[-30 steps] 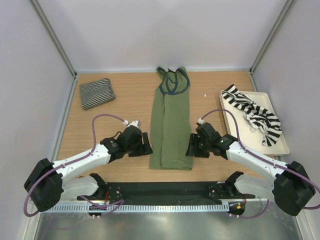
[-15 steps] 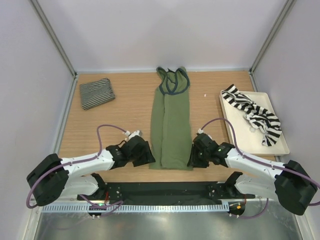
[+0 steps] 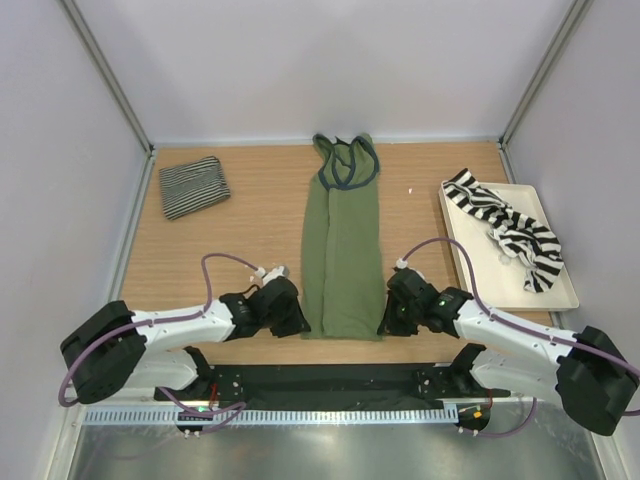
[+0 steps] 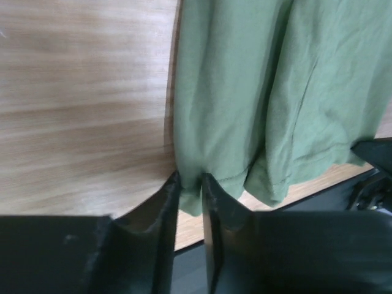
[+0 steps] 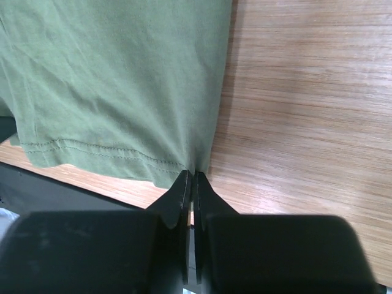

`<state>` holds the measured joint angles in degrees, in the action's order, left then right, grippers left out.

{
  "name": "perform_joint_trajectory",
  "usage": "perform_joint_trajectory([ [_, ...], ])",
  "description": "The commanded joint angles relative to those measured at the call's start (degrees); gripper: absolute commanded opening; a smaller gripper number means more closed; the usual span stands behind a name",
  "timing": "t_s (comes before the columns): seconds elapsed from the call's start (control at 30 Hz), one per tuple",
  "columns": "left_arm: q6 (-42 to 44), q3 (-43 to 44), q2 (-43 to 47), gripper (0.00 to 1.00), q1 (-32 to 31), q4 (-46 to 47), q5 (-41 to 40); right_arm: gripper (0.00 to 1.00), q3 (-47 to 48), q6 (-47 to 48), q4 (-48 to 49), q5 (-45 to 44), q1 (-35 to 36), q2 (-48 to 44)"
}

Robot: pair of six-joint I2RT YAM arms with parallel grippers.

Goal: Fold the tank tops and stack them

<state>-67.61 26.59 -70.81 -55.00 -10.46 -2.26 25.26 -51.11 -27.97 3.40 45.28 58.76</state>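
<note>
Green tank top (image 3: 342,250) lying flat mid table (image 3: 250,220), left jaws pinching its near-left hem corner, right jaws clamping its near-right corner, pinstriped top (image 3: 194,186) sitting folded far left, broad-striped top (image 3: 505,228) lying crumpled in tray (image 3: 500,285)

My left arm (image 3: 175,325) and right arm (image 3: 505,330): white links, black joints, a purple cable (image 3: 212,262) each. Left end effector (image 4: 190,177) seems matte black.
</note>
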Motion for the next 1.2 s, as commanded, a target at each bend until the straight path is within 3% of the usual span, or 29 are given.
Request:
perform_joint_trajectory([
  [0.0,-1.9,-1.63,-1.79,0.21,-1.86,-2.99,-0.64,0.04,0.06,-0.13,-0.95,0.38,0.43,-1.37],
  [0.03,-2.43,-1.72,-1.53,0.04,-2.65,-3.25,-1.07,0.04,0.14,-0.13,-1.56,0.38,0.51,-1.54],
  [0.07,-3.04,-2.15,-1.09,0.0,-3.09,-4.04,-1.6,0.03,0.32,-0.04,-1.91,0.21,0.78,-2.07],
  [0.4,-4.72,0.39,9.89,0.0,-5.11,-14.32,-5.65,0.01,4.36,0.49,-8.15,-1.02,1.04,-7.17],
  [0.63,-1.74,8.81,10.52,0.0,-4.24,-18.98,-8.55,0.01,15.41,5.05,-12.99,-9.28,0.95,-4.8],
  [0.8,5.37,14.62,8.14,0.0,2.59,-19.6,-8.29,0.01,24.21,9.88,-13.43,-15.86,-0.89,3.1],
  [0.97,12.32,22.88,3.4,0.0,12.35,-17.93,-5.21,0.01,33.27,16.74,-10.62,-13.16,-9.65,11.27],
  [1.17,20.05,35.27,-8.8,0.0,18.43,-17.58,-3.01,0.01,44.86,21.31,-8.42,-10.52,-15.12,24.1],
])
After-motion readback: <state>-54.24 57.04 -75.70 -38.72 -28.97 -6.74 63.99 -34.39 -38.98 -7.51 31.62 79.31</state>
